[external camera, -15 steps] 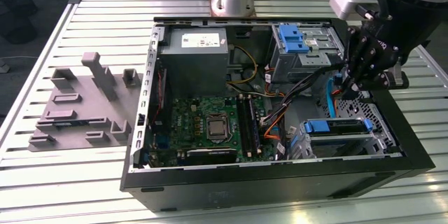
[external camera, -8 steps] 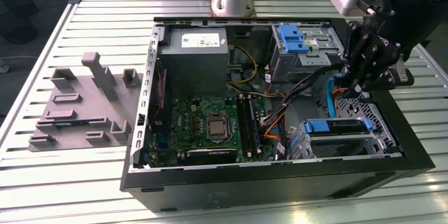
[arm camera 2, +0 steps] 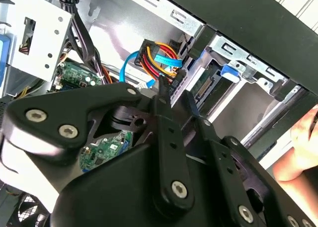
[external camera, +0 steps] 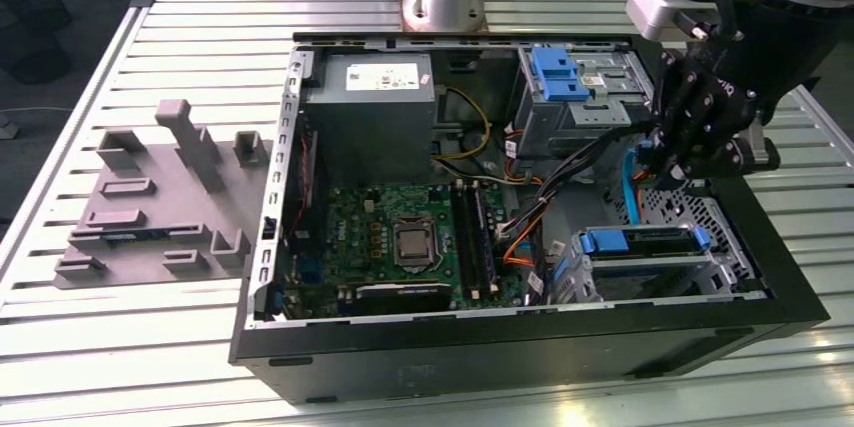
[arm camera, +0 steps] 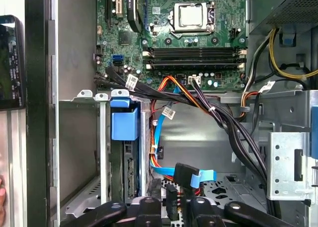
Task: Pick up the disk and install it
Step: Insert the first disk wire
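The black claw [external camera: 677, 169] hangs inside the open computer case [external camera: 534, 337], fingers [arm camera 2: 164, 95] pinched on a black cable plug [arm camera: 172, 201] (blue and orange wires trailing), near the disk [external camera: 641, 243] seated in its metal bay at the case's corner.

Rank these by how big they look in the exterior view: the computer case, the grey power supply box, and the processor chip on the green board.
1. Computer case
2. Power supply box
3. Processor chip
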Motion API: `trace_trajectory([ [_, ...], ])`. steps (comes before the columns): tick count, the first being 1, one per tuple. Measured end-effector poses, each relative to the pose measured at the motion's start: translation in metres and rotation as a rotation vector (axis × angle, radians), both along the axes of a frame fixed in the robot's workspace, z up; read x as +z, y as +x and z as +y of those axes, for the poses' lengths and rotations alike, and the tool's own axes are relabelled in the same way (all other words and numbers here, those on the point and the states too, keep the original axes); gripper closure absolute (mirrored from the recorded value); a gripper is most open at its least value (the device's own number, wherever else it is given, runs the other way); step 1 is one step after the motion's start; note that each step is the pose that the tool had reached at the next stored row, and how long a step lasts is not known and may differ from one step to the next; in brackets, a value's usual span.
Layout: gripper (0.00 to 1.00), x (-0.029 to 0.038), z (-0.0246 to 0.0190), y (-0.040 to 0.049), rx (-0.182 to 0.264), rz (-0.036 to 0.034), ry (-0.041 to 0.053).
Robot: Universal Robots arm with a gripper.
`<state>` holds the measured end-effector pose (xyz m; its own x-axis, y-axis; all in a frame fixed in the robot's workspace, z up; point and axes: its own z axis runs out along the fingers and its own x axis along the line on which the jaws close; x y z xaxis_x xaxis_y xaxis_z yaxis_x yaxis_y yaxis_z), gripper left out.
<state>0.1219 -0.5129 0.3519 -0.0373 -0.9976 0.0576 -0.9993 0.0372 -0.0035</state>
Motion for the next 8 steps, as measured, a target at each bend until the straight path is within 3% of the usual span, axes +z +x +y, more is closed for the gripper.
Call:
trace_trajectory([
  [4, 0.84, -0.0003, 0.0, 0.0, 0.0, 0.0, 0.0002],
  [8, 0.84, -0.0005, -0.0009, 0.0, 0.0, 0.0, 0.0005],
])
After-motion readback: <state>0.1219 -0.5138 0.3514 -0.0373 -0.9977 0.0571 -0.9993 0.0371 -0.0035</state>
